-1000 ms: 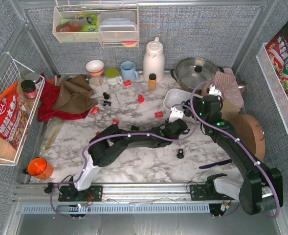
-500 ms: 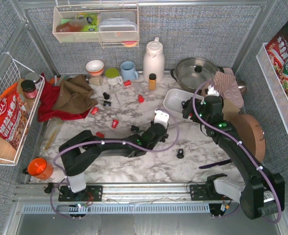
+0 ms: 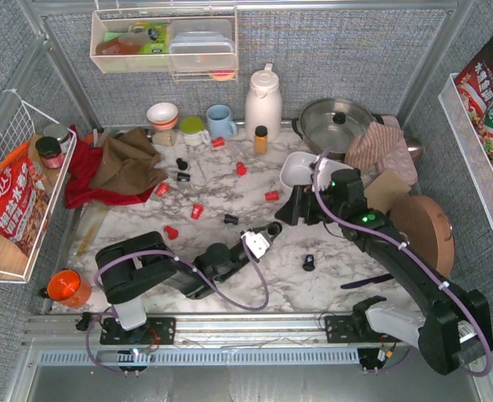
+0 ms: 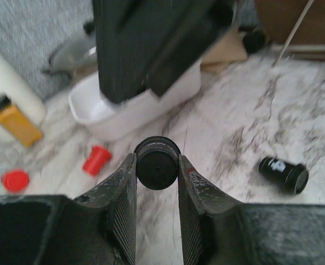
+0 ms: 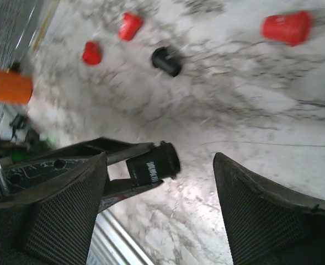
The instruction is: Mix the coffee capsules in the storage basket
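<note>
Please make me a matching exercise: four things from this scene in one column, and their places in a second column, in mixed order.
Things
1. black cup-shaped plastic capsule
2. shallow white rectangular plastic basket
3. small amber bottle with black cap
4. orange plastic cup

Places
a. near left corner of the marble table
b. held in the left pincer
c. beside the white jug
d. near the lidded steel pot

Pairs: 1-b, 2-d, 3-c, 4-a

Red and black coffee capsules [image 3: 271, 195] loose outside white storage basket [image 3: 290, 171], one black in left end effector [image 4: 157, 167]
</note>
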Robot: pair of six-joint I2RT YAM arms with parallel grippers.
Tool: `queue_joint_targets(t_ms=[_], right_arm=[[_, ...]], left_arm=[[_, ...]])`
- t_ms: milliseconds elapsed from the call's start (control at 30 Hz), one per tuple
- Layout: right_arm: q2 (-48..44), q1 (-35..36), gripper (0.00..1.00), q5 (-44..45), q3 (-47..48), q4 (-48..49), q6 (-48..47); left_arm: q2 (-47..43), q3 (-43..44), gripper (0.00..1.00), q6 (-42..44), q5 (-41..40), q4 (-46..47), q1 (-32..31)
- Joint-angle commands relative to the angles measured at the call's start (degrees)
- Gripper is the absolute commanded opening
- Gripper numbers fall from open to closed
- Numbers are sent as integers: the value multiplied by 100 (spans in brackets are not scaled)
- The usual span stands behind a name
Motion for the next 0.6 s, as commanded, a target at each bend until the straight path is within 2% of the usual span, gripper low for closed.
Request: queue_joint_targets(t_ms=[0, 267, 567], right_arm=[[-125, 407, 82, -503, -39, 47, -433], [-211, 735, 81, 139, 63, -535, -849], [-72, 843, 72, -283, 43, -466, -961]], left_arm=[[63, 14, 24, 731, 650, 1469, -55], [-22, 1, 25, 940, 475, 1464, -121], [-112, -26, 26, 936, 78, 1464, -129]])
